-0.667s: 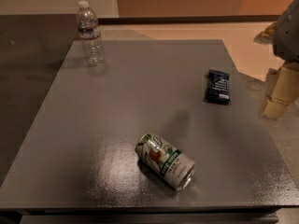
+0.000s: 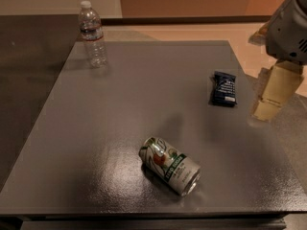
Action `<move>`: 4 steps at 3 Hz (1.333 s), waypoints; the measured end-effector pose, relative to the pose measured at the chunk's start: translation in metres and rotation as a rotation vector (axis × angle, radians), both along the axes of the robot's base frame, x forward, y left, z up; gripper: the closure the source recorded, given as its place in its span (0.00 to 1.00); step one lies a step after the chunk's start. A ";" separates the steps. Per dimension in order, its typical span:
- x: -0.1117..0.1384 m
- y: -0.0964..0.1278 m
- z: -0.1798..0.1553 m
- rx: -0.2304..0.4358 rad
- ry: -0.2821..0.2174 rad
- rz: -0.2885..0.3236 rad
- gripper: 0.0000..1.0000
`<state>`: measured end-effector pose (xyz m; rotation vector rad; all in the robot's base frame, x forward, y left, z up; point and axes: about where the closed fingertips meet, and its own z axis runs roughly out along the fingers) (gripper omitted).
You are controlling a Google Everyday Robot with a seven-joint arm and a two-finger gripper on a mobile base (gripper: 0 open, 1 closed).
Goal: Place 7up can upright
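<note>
The 7up can [image 2: 169, 166] lies on its side on the grey table [image 2: 144, 90], near the front edge and a little right of the middle. Its silver top points toward the front right. My gripper [image 2: 272, 96] hangs at the right edge of the view, over the table's right edge, under the grey arm housing [image 2: 290, 28]. It is well apart from the can, up and to the right of it, and holds nothing that I can see.
A clear plastic water bottle [image 2: 92, 34] stands upright at the table's back left. A flat dark blue snack packet [image 2: 224, 88] lies at the right, close to my gripper. Tan floor lies beyond the table's right edge.
My gripper has shifted slightly to the left, toward the table. The can, bottle and packet have not moved.
</note>
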<state>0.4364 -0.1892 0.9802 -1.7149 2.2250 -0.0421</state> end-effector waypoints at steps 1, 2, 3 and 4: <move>-0.004 0.041 0.004 0.080 0.031 -0.018 0.00; -0.007 0.077 0.000 0.151 0.072 -0.104 0.00; -0.011 0.098 -0.011 0.165 0.086 -0.235 0.00; -0.020 0.112 -0.025 0.142 0.088 -0.369 0.00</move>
